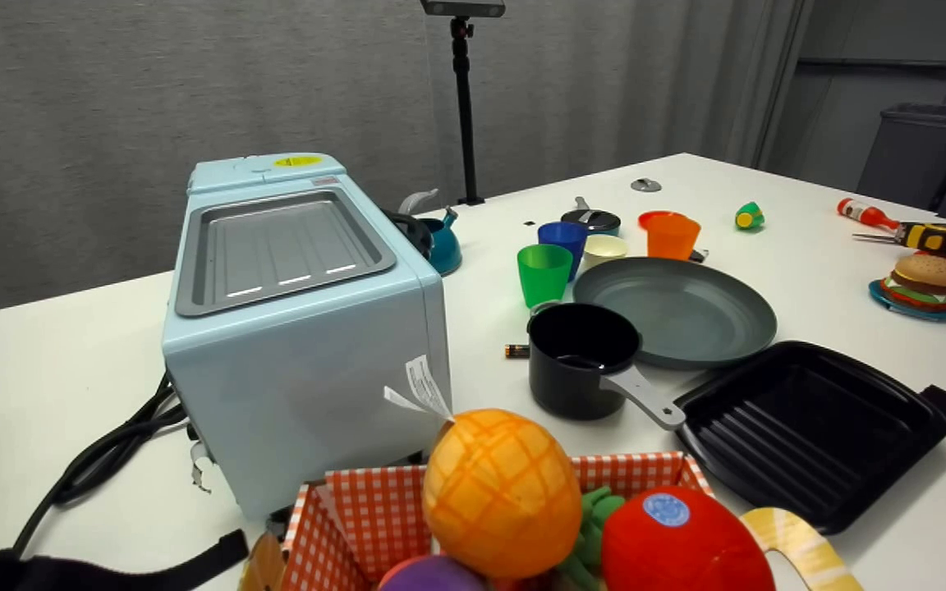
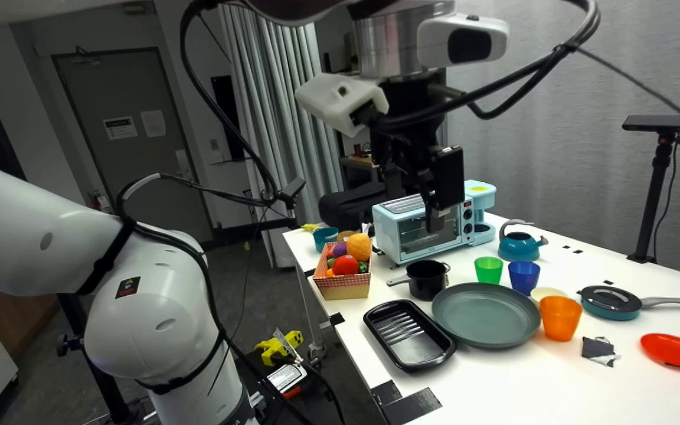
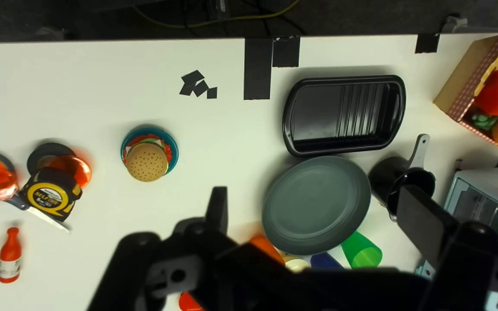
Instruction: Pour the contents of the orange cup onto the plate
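The orange cup [image 1: 672, 238] stands upright on the white table beside the rim of the plate in both exterior views [image 2: 561, 319]. What is inside it cannot be seen. In the wrist view only part of the orange cup [image 3: 266, 248] shows; my gripper hides the rest. The plate [image 2: 486, 316] is a wide dark grey round dish lying flat, with nothing visible on it; it also shows in an exterior view [image 1: 678, 312] and the wrist view [image 3: 316, 205]. My gripper [image 3: 314, 192] is open and empty, fingers wide apart, high above the table. It also hangs in an exterior view [image 2: 436, 218].
A green cup [image 2: 489, 270], blue cup [image 2: 523, 277] and cream bowl [image 2: 548, 294] stand close around the plate. A black pot [image 2: 427, 280] and black ridged pan [image 2: 409, 334] flank it. A light-blue toaster oven [image 2: 428, 233], kettle [image 2: 519, 247] and fruit box [image 2: 345, 289] stand behind.
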Robot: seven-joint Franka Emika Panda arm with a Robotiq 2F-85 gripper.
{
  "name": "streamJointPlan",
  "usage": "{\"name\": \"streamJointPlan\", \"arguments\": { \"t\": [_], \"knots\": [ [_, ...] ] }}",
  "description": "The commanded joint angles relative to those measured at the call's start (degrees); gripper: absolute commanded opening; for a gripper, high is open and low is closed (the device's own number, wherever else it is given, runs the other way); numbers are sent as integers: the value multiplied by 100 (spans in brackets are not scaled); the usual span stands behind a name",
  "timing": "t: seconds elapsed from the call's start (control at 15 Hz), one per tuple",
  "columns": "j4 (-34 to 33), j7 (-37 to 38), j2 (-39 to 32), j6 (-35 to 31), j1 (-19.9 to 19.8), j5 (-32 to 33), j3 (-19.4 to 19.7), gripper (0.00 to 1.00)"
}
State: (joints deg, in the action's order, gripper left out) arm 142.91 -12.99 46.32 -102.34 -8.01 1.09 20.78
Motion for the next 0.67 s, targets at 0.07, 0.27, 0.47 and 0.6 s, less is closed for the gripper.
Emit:
{"name": "streamJointPlan", "arguments": {
  "t": [0.07,0.27,0.47,0.6],
  "knots": [
    [814,180,-99,-845,-30,-110,-412,100],
    [1446,380,-277,-1637,67,-117,-765,100],
    [1520,667,-1071,-2592,362,-206,-1182,100],
    [1680,916,-1443,-3302,528,-241,-1475,100]
  ]
}}
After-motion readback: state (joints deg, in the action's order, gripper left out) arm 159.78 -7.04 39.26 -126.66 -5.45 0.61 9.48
